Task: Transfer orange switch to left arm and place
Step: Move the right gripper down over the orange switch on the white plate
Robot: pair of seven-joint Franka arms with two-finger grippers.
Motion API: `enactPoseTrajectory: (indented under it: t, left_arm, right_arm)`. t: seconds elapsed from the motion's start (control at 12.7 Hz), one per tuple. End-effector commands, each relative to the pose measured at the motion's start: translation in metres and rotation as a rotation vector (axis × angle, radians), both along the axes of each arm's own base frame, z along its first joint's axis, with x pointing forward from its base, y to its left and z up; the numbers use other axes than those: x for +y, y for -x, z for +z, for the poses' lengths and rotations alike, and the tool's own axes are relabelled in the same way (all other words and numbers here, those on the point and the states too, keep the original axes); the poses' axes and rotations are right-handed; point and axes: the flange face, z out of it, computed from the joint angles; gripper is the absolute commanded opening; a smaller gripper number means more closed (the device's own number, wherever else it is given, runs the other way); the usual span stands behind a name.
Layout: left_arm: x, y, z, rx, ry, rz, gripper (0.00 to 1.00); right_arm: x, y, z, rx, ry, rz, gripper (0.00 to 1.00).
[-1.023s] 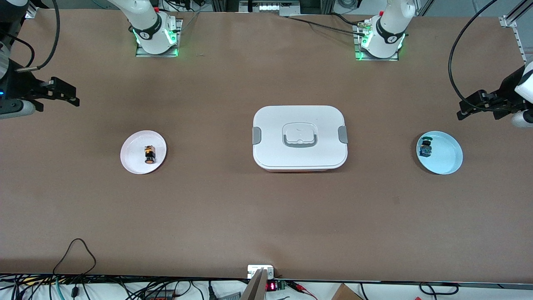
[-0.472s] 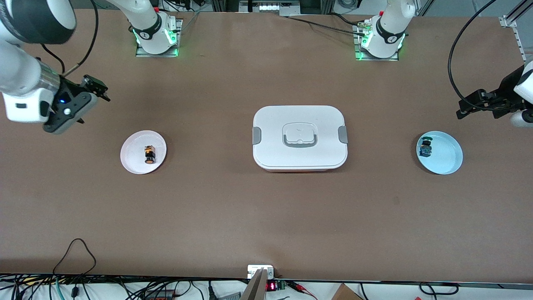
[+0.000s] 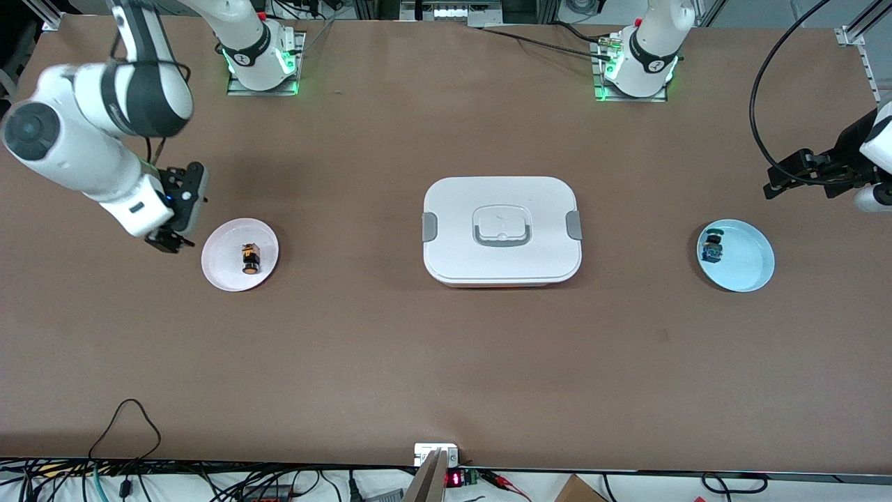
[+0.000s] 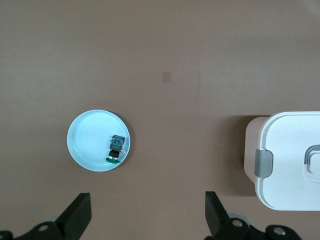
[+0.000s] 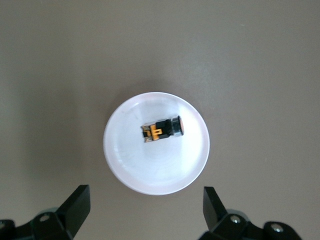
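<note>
Brown worktop (image 3: 362, 362), cables trailing along the frame's lower edge. Lying on its side in a pink plate (image 3: 221, 272) at mid-left: the orange switch (image 3: 249, 257). Hovering beside that plate's rim, fingers spread wide: the right hand (image 3: 169, 240). Waiting at the frame's right edge, fingers likewise apart: the left hand (image 3: 772, 188). Risking a tiny cap slipping from the pinch, or clipping the white box (image 3: 502, 230) at centre while crossing.
</note>
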Motion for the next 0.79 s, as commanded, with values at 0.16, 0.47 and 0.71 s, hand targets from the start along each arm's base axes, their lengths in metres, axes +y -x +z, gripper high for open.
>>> enactPoseTrajectory:
  t: [0.16, 0.47, 0.71]
  left_arm:
    - [0.001, 0.004, 0.006, -0.003, 0.004, 0.012, 1.0]
    - [0.002, 0.003, 0.005, -0.001, 0.004, 0.014, 1.0]
    - [0.004, 0.003, 0.004, -0.001, 0.004, 0.018, 1.0]
  right_arm:
    - [0.003, -0.013, -0.074, 0.049, 0.013, 0.197, 1.0]
    - [0.017, -0.02, -0.104, 0.011, 0.021, 0.228, 1.0]
    - [0.036, -0.023, -0.119, -0.011, 0.015, 0.263, 1.0]
